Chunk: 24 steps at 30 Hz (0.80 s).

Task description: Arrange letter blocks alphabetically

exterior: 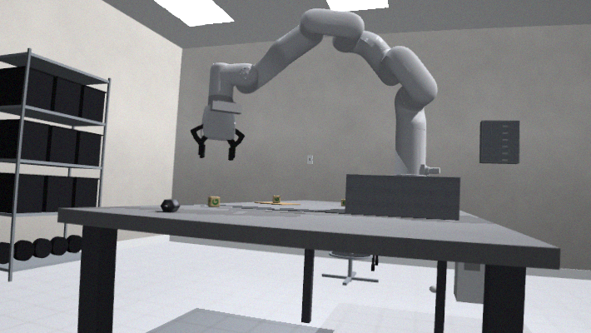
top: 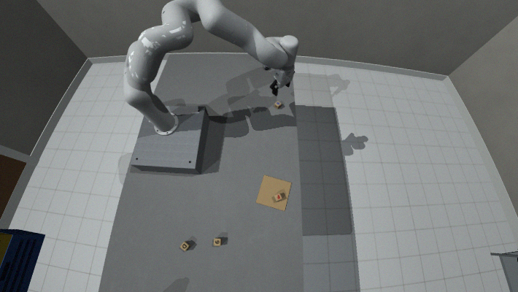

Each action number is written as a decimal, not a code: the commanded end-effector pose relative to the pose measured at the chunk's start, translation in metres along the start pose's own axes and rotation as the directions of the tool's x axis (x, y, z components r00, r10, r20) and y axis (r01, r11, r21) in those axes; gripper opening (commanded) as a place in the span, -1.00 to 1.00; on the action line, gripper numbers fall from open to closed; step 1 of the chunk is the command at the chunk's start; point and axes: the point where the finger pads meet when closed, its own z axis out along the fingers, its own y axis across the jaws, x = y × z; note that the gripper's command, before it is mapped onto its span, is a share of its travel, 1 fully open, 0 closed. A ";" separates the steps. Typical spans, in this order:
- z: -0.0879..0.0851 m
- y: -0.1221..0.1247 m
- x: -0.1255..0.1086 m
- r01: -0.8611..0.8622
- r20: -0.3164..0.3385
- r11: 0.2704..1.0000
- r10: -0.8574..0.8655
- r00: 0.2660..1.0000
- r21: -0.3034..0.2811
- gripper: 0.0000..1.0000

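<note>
My gripper is open and empty. It hangs high above a small wooden block with a blue and red mark on top, near the table's far right edge. A tan mat lies further along the table's right side. A block with a red mark stands on it. Two more blocks with dark marks stand close together on the bare table, off the mat. In the exterior view, one block peeks out beside the pedestal.
The arm stands on a grey pedestal on the grey table. A small black faceted object lies near the table's end. A shelf rack with dark boxes stands beside the table.
</note>
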 end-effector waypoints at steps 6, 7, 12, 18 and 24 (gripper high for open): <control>-0.002 0.002 0.000 -0.008 0.002 1.000 0.008 1.000 -0.004 1.00; -0.002 0.002 0.000 -0.019 0.002 1.000 0.019 1.000 -0.004 1.00; 0.003 0.002 0.000 -0.173 0.001 0.985 0.173 0.985 -0.005 1.00; 0.008 0.002 -0.001 -0.347 0.000 0.938 0.347 0.938 -0.005 1.00; 0.013 0.002 -0.001 -0.502 -0.001 0.865 0.502 0.865 -0.005 1.00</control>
